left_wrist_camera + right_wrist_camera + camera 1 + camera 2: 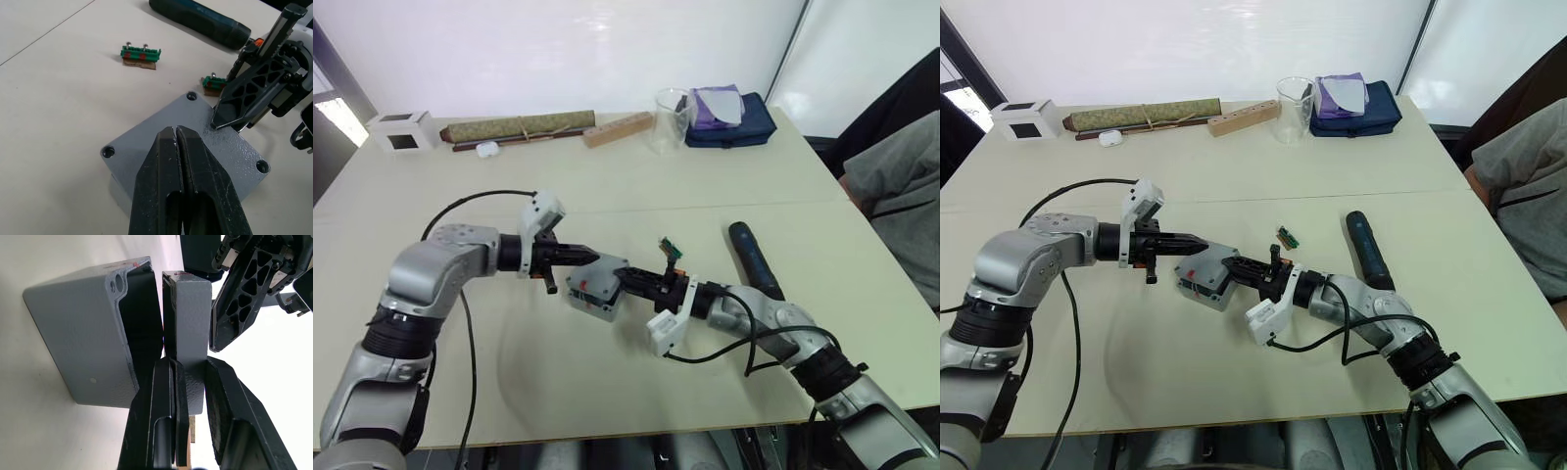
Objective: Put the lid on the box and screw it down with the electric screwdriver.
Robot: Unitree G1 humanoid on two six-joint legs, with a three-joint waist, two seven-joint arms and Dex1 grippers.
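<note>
The grey box (590, 302) sits tilted at mid-table. The flat grey lid (600, 274) lies over it, still lifted off the box rim on one side, as the gap in the right wrist view shows between box (83, 333) and lid (188, 318). My right gripper (625, 279) is shut on the lid's near-right edge, one finger on each face. My left gripper (176, 129) is shut with nothing in it, its tips resting over the lid's top (195, 147). The electric screwdriver (754, 259) lies on the table to the right, untouched.
A small green terminal piece (672, 249) lies just behind the box, another (141, 53) nearby. Along the far edge stand a white cube (401, 130), a rolled olive mat (519, 127), a wooden block (619, 128), a glass beaker (672, 119) and a blue pouch (732, 122). A person (901, 196) sits at right.
</note>
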